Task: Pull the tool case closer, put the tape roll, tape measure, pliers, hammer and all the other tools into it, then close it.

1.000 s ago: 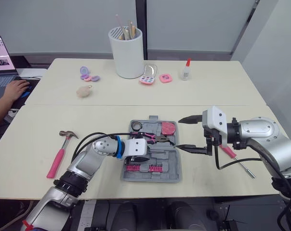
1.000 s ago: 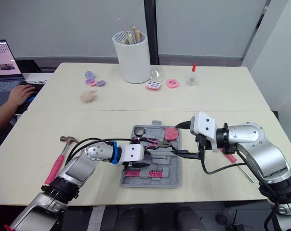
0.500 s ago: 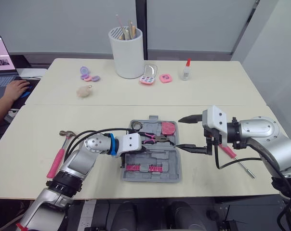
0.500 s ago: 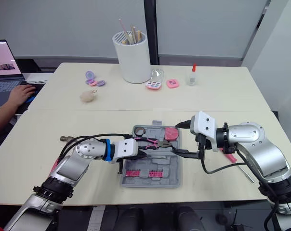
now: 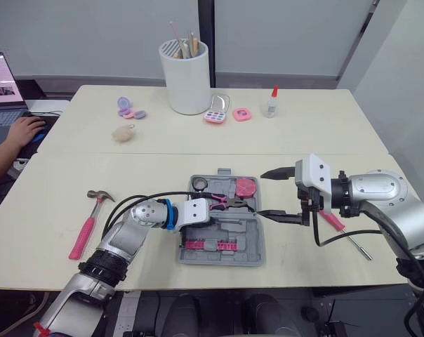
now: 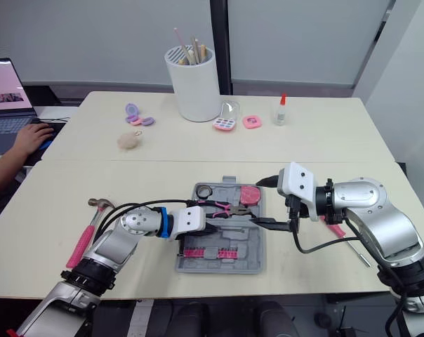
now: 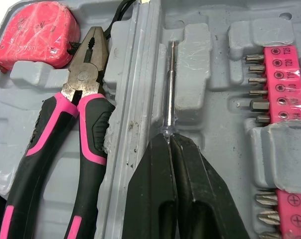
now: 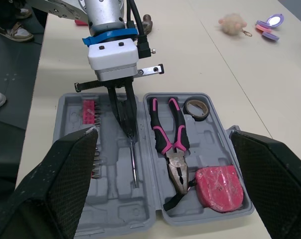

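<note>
Lying open, the tool case holds the tape roll, tape measure and pliers in its far half. The left gripper pinches a thin screwdriver over the case's near half, beside the bit strips. The right gripper hangs spread wide at the case's right edge. The hammer lies well left of the case, and a pink-handled screwdriver to its right.

The left hand hovers over the tool case, right hand spread beside it.
</note>
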`<state>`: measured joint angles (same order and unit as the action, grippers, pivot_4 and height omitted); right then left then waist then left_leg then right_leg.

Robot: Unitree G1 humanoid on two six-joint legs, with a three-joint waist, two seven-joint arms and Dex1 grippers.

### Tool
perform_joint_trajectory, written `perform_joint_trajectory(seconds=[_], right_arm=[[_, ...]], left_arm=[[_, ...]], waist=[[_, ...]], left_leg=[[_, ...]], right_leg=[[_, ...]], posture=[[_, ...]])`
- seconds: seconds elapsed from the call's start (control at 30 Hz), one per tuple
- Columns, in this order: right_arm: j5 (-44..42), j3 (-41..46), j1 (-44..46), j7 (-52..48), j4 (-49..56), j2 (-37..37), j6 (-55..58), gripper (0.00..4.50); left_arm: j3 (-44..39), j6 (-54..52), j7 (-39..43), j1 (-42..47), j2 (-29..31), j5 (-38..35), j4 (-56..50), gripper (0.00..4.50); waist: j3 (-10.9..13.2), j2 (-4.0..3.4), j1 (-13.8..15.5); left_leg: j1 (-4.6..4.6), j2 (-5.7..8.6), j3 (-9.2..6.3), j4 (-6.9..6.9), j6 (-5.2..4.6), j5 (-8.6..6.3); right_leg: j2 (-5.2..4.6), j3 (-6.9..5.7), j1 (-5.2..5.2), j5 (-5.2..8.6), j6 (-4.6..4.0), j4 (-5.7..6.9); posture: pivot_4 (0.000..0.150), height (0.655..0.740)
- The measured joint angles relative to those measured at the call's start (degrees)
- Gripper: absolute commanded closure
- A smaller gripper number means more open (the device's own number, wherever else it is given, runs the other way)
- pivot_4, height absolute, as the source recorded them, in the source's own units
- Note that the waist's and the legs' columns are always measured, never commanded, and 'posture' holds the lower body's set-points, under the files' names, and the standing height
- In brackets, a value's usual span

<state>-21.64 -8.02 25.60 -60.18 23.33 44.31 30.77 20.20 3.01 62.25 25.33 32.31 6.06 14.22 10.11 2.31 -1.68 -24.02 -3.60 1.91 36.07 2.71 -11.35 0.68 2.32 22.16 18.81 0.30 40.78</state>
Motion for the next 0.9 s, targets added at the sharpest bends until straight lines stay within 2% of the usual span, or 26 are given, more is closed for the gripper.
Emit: perform_joint_trajectory(seconds=[0.3, 0.47, 0.6, 0.7, 0.8, 0.9], right_arm=[[0.0, 0.0, 0.0, -0.1, -0.1, 0.3, 0.0, 0.0], [0.1, 0.8, -0.6, -0.9, -2.6, 1.4, -0.3, 0.0], [-0.8, 5.1, -2.2, -1.8, -4.8, 3.5, -0.7, 0.0], [-2.9, 9.7, -3.2, -2.6, -6.0, 6.2, 0.0, 0.0], [-4.2, 14.6, -5.1, -3.2, -8.2, 9.3, 0.5, 0.0], [-4.5, 20.5, -9.6, -4.7, -11.8, 13.0, 0.5, 0.0]], left_arm=[[-0.9, -2.1, 0.1, -1.6, 0.1, -1.7, -1.7, 4.43], [-7.9, -10.0, 1.4, -5.9, 2.4, -11.1, -11.8, 4.43], [-19.7, -19.5, 2.7, -9.5, 9.7, -21.5, -19.4, 3.26], [-30.4, -26.4, 4.4, -14.0, 16.0, -28.6, -20.2, 2.25], [-39.8, -29.8, 5.9, -17.2, 21.3, -32.2, -17.7, 1.31], [-48.9, -31.4, 9.2, -22.2, 27.6, -33.7, -9.4, 0.41]], waist=[[0.0, 0.0, 0.0], [0.0, 0.0, -0.2], [0.0, -0.01, -0.4], [0.0, -0.02, -0.5], [0.0, -0.03, -0.3], [0.0, -0.03, -0.2]], left_leg=[[0.0, -0.02, -0.01, 0.0, 0.0, 0.0], [0.01, -0.08, -0.02, 0.0, 0.0, 0.0], [0.08, -0.11, 0.01, -0.03, 0.0, 0.0], [0.08, -0.16, 0.0, -0.04, 0.0, 0.0], [0.1, -0.12, 0.02, -0.05, 0.0, 0.0], [0.11, -0.1, 0.07, -0.09, 0.0, 0.0]], right_leg=[[0.0, -0.01, 0.0, 0.0, 0.0, 0.0], [0.01, -0.01, 0.03, 0.0, 0.0, 0.04], [0.0, 0.02, 0.02, 0.01, 0.01, 0.04], [-0.11, 0.0, 0.02, 0.01, 0.0, 0.02], [-0.27, -0.03, 0.01, 0.03, 0.03, 0.01], [-0.33, -0.03, 0.04, 0.08, 0.09, -0.03]], posture=[[0.15, 0.74], [0.15, 0.74], [0.15, 0.74], [0.15, 0.74], [0.15, 0.74], [0.15, 0.74]])
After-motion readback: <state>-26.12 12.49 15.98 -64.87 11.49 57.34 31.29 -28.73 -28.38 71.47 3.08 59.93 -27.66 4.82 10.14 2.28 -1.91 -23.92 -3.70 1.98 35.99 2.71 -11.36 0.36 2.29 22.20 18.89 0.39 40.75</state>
